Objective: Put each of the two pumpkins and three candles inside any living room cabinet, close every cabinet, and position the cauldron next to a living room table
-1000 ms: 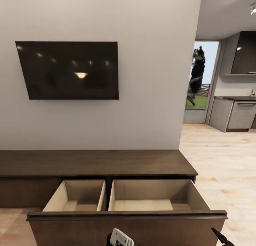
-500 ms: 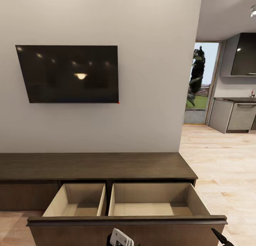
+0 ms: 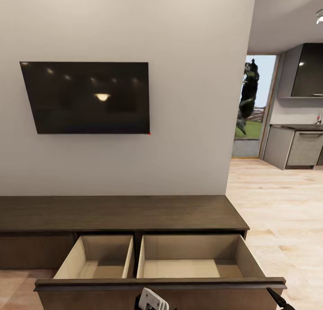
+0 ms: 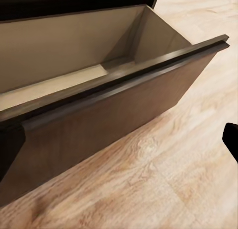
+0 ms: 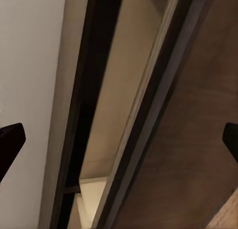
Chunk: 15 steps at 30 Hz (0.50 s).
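The cabinet (image 3: pixel 121 213) runs along the foot of the grey wall (image 3: pixel 193 99), a long low dark-brown unit with its wide drawer (image 3: pixel 160 284) pulled fully out toward the robot. The drawer holds two pale beige compartments side by side, parted by a thin wall, and both bottoms that show are bare. Its dark front panel fills the bottom of the head view, and a white and black part of the robot (image 3: pixel 152 300) peeks up just in front of that panel.

In the right wrist view the right gripper (image 5: pixel 119 139) shows as two dark fingertips (image 5: pixel 10 139) at opposite edges of the picture, so its jaws stand wide apart with nothing between them. Between those tips lie the drawer's dark top edge (image 5: pixel 153 105) and a strip of its beige interior, with the brown front panel to one side and the pale wall to the other.

In the left wrist view two dark fingertips (image 4: pixel 231 139) of the left gripper show at opposite edges; those jaws are wide apart. Ahead of them are the drawer front (image 4: pixel 109 119) and the light wood floor (image 4: pixel 163 184) below it.

Above the cabinet a black television (image 3: pixel 87 98) hangs on the wall. Off to the right the floor leads to a kitchen with grey units (image 3: pixel 298 146) and a doorway (image 3: pixel 251 106) showing greenery outside.
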Available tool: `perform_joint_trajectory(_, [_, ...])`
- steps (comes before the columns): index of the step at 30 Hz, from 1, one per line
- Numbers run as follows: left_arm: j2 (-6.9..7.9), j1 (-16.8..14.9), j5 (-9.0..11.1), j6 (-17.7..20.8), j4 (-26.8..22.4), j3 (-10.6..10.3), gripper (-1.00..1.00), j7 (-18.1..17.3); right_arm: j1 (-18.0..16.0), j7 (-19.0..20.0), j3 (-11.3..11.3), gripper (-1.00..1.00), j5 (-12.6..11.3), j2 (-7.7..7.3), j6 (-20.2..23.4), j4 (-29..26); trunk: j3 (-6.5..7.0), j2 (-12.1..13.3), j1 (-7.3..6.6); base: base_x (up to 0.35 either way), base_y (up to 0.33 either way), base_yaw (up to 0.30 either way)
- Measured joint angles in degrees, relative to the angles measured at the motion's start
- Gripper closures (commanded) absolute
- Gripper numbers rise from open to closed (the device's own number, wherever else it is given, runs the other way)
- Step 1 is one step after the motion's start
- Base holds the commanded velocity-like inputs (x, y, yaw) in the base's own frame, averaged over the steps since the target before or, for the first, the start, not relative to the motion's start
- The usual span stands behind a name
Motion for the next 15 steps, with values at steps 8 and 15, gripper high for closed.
perform_joint_trajectory(8, [0.00,0.0,0.0,0.0,0.0,0.0,-1.00,0.0,0.0,0.0,0.0,-1.00,0.0,0.05,0.0,0.0,1.44,3.2,-1.76,0.000,0.000,0.000])
perform_joint_trajectory(15, [-0.03,0.0,0.0,0.1,0.0,0.0,-1.00,0.0,0.0,0.0,0.0,-1.00,0.0,0.08,-0.1,0.0,2.69,6.0,-3.30,0.000,0.000,0.000])
